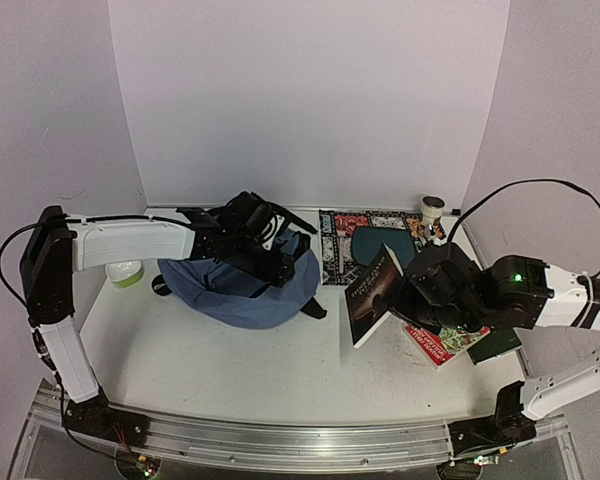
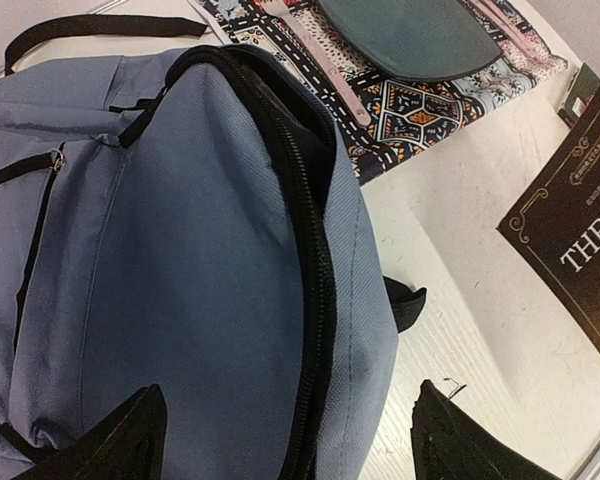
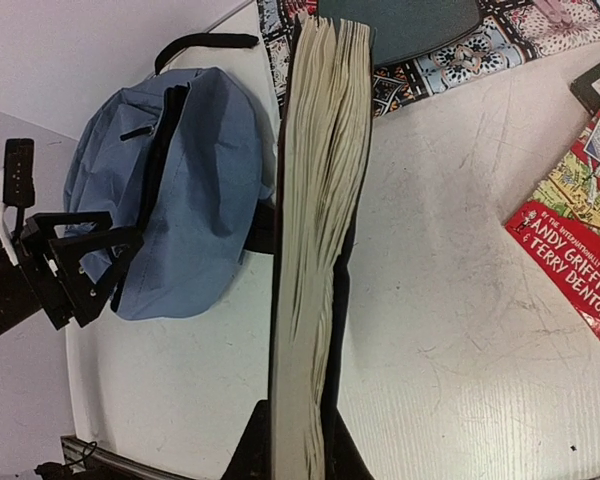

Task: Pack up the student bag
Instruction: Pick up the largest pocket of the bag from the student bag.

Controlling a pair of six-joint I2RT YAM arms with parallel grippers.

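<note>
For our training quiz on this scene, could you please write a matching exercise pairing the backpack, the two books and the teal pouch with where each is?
Things:
1. student bag
2. dark book
3. red book
4. teal pouch

Places:
A. on the patterned mat
B. clamped in the right gripper
C. flat on the table by the right arm
D. beneath the open left gripper

Pairs: 1-D, 2-B, 3-C, 4-A.
</note>
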